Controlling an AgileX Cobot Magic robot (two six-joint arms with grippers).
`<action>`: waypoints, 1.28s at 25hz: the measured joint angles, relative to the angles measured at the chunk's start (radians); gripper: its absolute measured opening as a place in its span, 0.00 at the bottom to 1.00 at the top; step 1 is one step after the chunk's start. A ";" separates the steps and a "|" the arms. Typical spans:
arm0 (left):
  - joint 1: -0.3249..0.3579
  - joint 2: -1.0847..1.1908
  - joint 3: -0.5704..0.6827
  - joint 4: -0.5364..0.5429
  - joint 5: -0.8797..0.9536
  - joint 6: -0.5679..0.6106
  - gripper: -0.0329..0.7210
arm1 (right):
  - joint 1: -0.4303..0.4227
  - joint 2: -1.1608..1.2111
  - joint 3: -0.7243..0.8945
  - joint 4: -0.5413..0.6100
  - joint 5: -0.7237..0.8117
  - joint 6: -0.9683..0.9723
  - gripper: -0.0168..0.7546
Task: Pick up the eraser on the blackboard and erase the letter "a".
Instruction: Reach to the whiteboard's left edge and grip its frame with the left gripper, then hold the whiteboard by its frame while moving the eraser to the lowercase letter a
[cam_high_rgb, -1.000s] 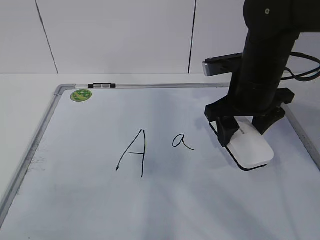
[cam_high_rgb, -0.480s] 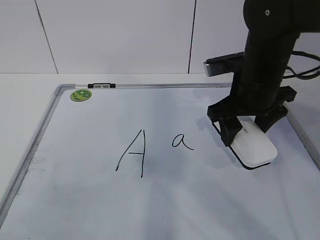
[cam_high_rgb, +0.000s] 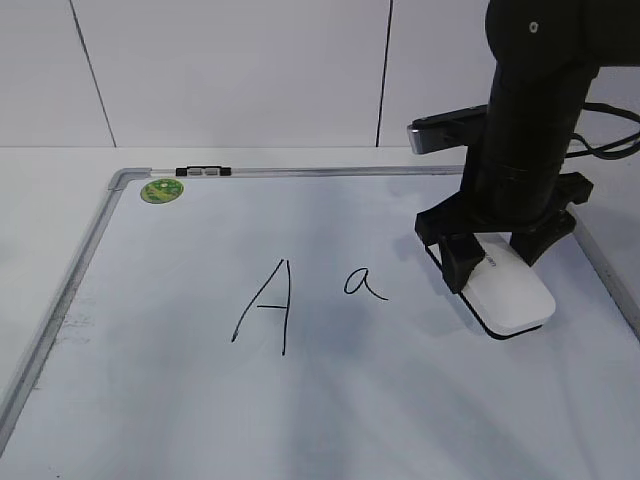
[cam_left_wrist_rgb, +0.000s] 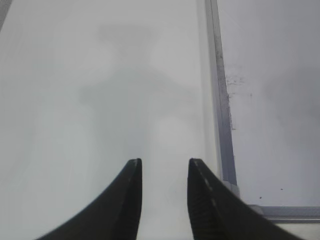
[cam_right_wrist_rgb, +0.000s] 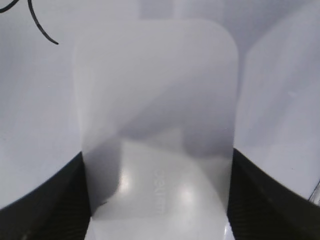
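Observation:
The white eraser with its black base lies on the right part of the blackboard. My right gripper comes down from above, one finger pressed on each long side of the eraser, shut on it. In the right wrist view the eraser fills the space between the fingers. The letter "a" is to the left of the eraser, apart from it; a piece of its stroke shows at top left. My left gripper is open and empty over the table beside the board's frame.
A taller capital "A" is written left of the "a". A round green sticker and a small black clip sit at the board's far left corner. The silver frame's right rail runs to the right of the eraser.
Between one second and half a second ago the right gripper and the eraser shifted slightly to the right. Nothing has visibly moved since.

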 joint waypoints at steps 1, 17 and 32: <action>-0.004 0.055 -0.014 -0.005 -0.005 0.000 0.36 | 0.000 0.000 0.000 0.000 0.000 0.000 0.76; -0.013 0.759 -0.392 -0.061 -0.094 0.000 0.60 | 0.000 0.000 0.000 0.000 0.002 0.000 0.76; -0.013 1.294 -0.553 -0.215 -0.104 0.051 0.44 | 0.000 0.000 0.000 0.000 0.002 0.000 0.76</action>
